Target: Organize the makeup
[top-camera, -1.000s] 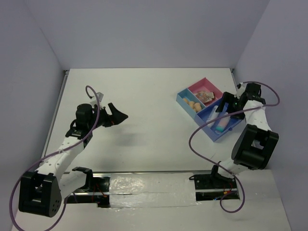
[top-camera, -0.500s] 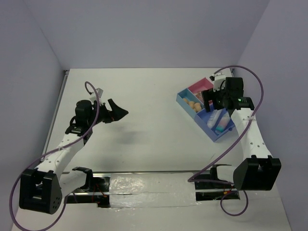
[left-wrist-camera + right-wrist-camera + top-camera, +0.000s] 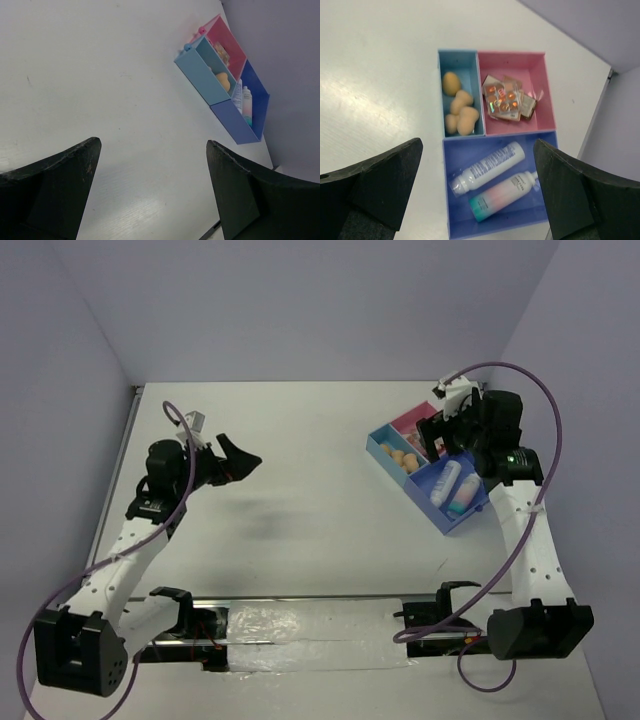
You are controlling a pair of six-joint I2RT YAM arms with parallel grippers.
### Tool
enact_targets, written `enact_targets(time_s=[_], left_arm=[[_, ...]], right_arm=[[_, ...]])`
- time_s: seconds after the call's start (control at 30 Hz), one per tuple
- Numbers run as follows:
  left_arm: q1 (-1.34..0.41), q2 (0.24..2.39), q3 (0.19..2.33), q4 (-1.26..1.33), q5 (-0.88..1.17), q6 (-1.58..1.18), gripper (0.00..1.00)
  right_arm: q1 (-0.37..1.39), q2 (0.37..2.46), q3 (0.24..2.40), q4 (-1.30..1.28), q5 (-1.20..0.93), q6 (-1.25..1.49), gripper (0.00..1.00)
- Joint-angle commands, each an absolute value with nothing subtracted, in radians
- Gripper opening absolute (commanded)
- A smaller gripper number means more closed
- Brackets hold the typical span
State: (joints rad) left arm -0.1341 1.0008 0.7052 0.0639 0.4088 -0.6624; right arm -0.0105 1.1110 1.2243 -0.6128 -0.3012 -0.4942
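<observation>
The divided tray (image 3: 470, 520) stands at the right of the table. Its dark blue part holds the white tube with blue print (image 3: 490, 165) and the pink-white tube with teal cap (image 3: 504, 194). The light blue part holds the peach sponges (image 3: 458, 111). The pink part holds the small blister packs (image 3: 509, 99). My right gripper (image 3: 477, 190) is open and empty, raised above the tray. My left gripper (image 3: 150, 192) is open and empty above bare table at the left (image 3: 238, 461). The tray also shows far off in the left wrist view (image 3: 227, 107).
Grey walls close the table at the back and sides; the tray sits near the right wall. A taped strip (image 3: 310, 625) runs between the arm bases at the near edge.
My right gripper has risen out of the dark blue compartment and pulled back above the tray, leaving the tubes in it. My left arm has risen slightly.
</observation>
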Motion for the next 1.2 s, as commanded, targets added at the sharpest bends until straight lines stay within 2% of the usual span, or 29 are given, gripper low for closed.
enact_targets(time_s=[0.0,0.13,0.2,0.4,1.17], left_arm=[[-0.129,0.937,0.753,0.043,0.345,-0.667,0.99],[-0.129,0.881,0.781,-0.027,0.267,-0.661,0.99],[-0.129,0.865,0.798,-0.061,0.244,-0.655,0.99],[-0.129,0.844,0.839,-0.11,0.195,-0.655,0.99],[-0.129,0.775,0.804,-0.101,0.123,-0.632,0.99]], right_arm=[[-0.006,1.052,1.23,-0.49,-0.325,-0.413,1.0],[-0.005,0.951,1.079,-0.252,-0.186,-0.255,1.0],[-0.006,0.922,1.008,-0.221,-0.164,-0.219,1.0],[-0.006,0.867,0.942,-0.268,-0.253,-0.144,1.0],[-0.006,0.917,0.888,-0.238,-0.224,-0.167,1.0]])
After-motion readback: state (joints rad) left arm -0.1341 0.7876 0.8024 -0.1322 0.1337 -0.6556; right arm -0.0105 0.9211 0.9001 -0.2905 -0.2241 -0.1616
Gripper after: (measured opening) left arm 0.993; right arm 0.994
